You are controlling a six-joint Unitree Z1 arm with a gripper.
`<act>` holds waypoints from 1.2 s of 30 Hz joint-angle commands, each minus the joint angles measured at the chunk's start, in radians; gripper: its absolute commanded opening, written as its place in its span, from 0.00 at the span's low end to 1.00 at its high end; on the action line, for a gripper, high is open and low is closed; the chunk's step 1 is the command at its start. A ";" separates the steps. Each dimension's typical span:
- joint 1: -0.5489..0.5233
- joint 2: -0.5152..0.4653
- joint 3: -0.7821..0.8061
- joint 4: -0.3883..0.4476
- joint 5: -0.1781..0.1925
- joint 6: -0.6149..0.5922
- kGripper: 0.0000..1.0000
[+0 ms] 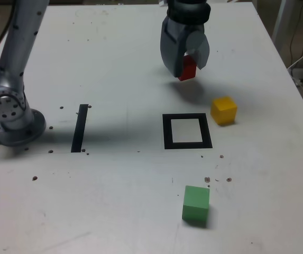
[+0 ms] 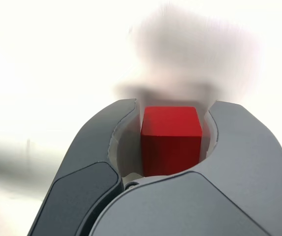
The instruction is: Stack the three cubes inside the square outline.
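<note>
No cube is being stacked yet inside the square outline (image 1: pixel 187 131); the red cube (image 1: pixel 187 69) is being gripped by the claw (image 1: pixel 187 67) beyond it, yellow cube (image 1: pixel 223 110) and green cube (image 1: pixel 196 204) being left outside.

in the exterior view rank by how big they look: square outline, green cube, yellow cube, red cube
1. square outline
2. green cube, though it sits nearest the camera
3. yellow cube, only slightly smaller
4. red cube, partly hidden between the gripper fingers, so unsure
</note>
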State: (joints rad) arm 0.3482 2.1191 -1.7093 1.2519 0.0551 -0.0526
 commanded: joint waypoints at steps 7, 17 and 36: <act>-0.122 -0.077 0.077 0.018 0.021 0.011 0.19; -0.278 -0.144 0.184 0.012 0.023 -0.034 0.19; -0.427 -0.107 0.231 -0.095 -0.005 -0.078 0.20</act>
State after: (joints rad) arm -0.0764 2.0060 -1.4783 1.1609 0.0510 -0.1288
